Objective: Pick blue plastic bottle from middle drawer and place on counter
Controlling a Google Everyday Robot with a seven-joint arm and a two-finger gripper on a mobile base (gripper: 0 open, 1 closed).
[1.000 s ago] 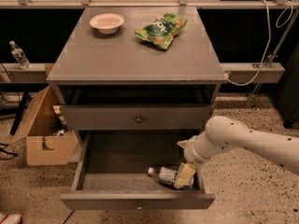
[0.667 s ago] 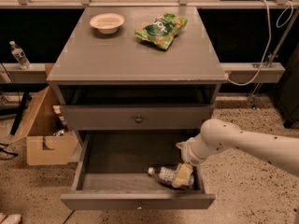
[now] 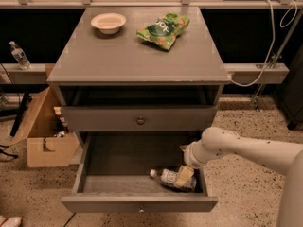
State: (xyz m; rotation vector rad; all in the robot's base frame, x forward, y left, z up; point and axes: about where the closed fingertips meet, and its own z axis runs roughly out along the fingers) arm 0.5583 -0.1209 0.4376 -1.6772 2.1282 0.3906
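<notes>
Camera view: one gripper [image 3: 184, 175], two drawers, two bottles, one bowl, one bag and one cardboard box.
Gripper: low inside the open middle drawer [image 3: 139, 204], at its right front corner, on the end of the one white arm [image 3: 246, 148] that reaches in from the right.
Gripper state: it is spread; it lies right over the bottle's body.
Blue plastic bottle [image 3: 168, 178]: one, lying on its side on the drawer floor directly under the gripper, its white cap pointing away from the gripper toward picture-left.
Counter [image 3: 137, 56]: well above the gripper.
Upper drawer [image 3: 140, 120]: one, shut, just above the gripper, with a dark round knob.
Bowl [image 3: 108, 22]: one, on the counter, far up and to picture-left of the gripper.
Green bag [image 3: 162, 30]: one, on the counter, high above the gripper, beside the bowl but apart from it.
Small bottle [image 3: 19, 56]: one, upright on a ledge, far to picture-left of the gripper.
Cardboard box [image 3: 45, 136]: one, on the floor, well to picture-left of the gripper.
</notes>
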